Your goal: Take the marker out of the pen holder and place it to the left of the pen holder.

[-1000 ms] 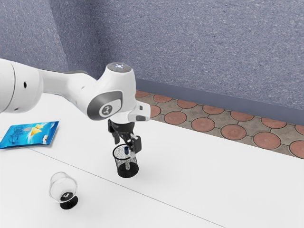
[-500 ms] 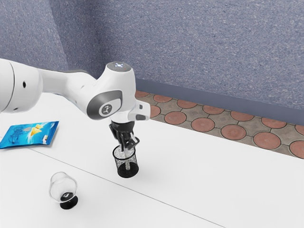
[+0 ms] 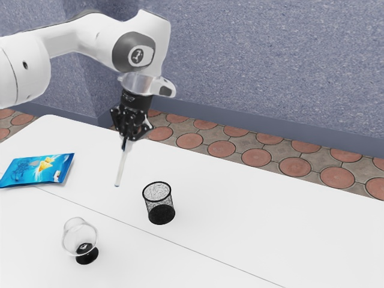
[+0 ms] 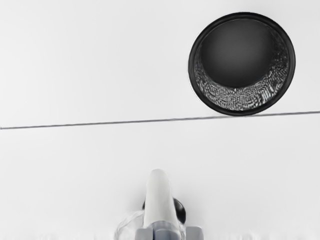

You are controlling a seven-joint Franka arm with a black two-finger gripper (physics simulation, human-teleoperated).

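While the arm (image 3: 66,39) reaches in from the upper left of the exterior view, the pincer (image 3: 127,139) at its end is closed around the marker (image 3: 121,166), with its 2 fingers on both sides of it. The marker is outside the pen holder (image 3: 160,210) and hangs in the air above the white counter (image 3: 240,231), somewhat left of the centre of the exterior view. It is almost upright, but tilted a little, so that its lower end points toward the lower left of that view. Its body is pale, and its blue part is up at the fingers. The pen holder, which is black and made of mesh, stands upright on the counter, below the centre of the exterior view. In the wrist view I look down into its round opening, and 1 thin dark line (image 4: 75,124) on the counter passes between it and the marker. At the lower left of the exterior view stands a clear glass (image 3: 80,237) with a black base, and farther up, at the left edge, lies a blue packet (image 3: 37,170). Behind the counter are a floor with round reddish tiles (image 3: 257,158) and a blue-grey wall (image 3: 258,60).
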